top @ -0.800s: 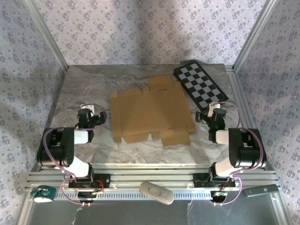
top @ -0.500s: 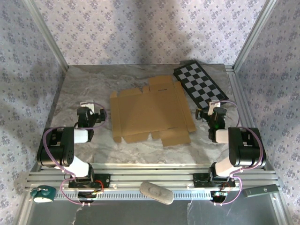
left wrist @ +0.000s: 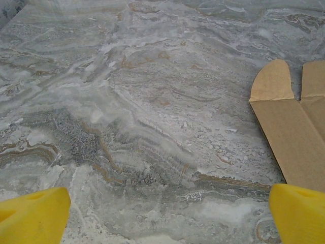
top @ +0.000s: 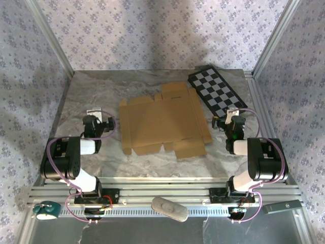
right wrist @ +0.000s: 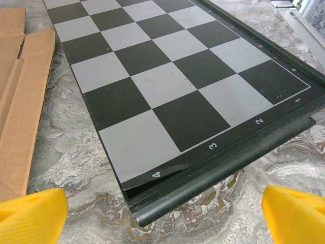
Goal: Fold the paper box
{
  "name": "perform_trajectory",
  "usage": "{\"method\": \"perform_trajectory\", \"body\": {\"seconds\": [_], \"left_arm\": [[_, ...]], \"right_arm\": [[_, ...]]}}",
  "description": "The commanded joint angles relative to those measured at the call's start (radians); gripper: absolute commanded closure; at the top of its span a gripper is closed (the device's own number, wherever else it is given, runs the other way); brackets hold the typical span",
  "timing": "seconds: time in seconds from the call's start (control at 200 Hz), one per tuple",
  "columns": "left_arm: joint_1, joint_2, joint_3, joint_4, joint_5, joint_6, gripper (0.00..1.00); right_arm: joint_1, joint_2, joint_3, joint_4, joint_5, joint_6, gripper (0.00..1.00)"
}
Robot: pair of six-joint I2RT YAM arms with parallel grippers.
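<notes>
Matt corrugated-cardboard paper box [top: 163, 120] on polished marble-look table [top: 91, 91]

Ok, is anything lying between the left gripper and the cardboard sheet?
No. Between the open left gripper and the paper box the marble table is bare, as the left wrist view shows; the top view agrees.

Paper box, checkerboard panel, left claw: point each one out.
paper box [top: 162, 122], top external view, middle of the flat sheet.
checkerboard panel [right wrist: 167, 85], right wrist view, a light central square.
left claw [left wrist: 165, 216], left wrist view, midway between its yellow fingertips.
</notes>
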Motion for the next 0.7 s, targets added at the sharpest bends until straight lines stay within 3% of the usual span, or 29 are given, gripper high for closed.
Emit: {"method": "perform_trajectory", "body": {"seconds": [0.0,0.105,0.155,0.26,0.33,0.395,0.44,0.495,0.545,0.575,0.605,0.655,0.695], "left_arm": [[0.005,0.008,0.025,0.038,0.018,0.014,0.0],[0.006,0.007,0.022,0.046,0.019,0.012,0.0],[0.004,-0.022,0.023,0.033,0.003,0.01,0.0],[-0.055,-0.151,0.104,-0.208,-0.142,0.033,0.0],[-0.099,-0.231,0.141,-0.26,-0.253,0.007,0.0],[-0.132,-0.292,0.188,-0.292,-0.353,-0.065,0.0],[-0.157,-0.317,0.272,-0.371,-0.425,-0.155,0.0],[-0.158,-0.315,0.424,-0.615,-0.455,-0.385,0.0],[-0.127,-0.282,0.638,-0.993,-0.36,-0.709,0.0],[-0.101,-0.248,0.738,-1.174,-0.27,-0.861,0.0],[-0.08,-0.214,0.76,-1.167,-0.12,-0.907,0.0],[-0.073,-0.151,0.759,-1.033,0.133,-0.946,0.07],[-0.107,-0.099,0.805,-1.048,0.198,-0.984,0.14]], "right_arm": [[0.008,0.013,0.026,0.026,0.02,-0.016,0.0],[0.008,0.01,0.022,0.033,0.022,-0.016,0.0],[0.021,-0.021,0.028,0.0,0.091,-0.006,0.0],[0.062,-0.158,0.107,-0.22,0.28,0.013,0.0],[0.082,-0.26,0.16,-0.306,0.391,0.081,0.0],[0.122,-0.337,0.255,-0.381,0.485,0.083,0.0],[0.154,-0.356,0.388,-0.549,0.561,0.146,0.0],[0.128,-0.326,0.615,-0.83,0.463,0.283,0.0],[0.07,-0.253,0.829,-1.127,0.33,0.465,0.0],[0.046,-0.197,0.935,-1.32,0.308,0.67,0.0],[0.019,-0.15,0.997,-1.412,0.215,0.753,0.01],[-0.013,-0.063,1.036,-1.325,-0.052,0.653,0.0],[0.021,0.0,1.094,-1.398,-0.066,0.65,0.01]]}}
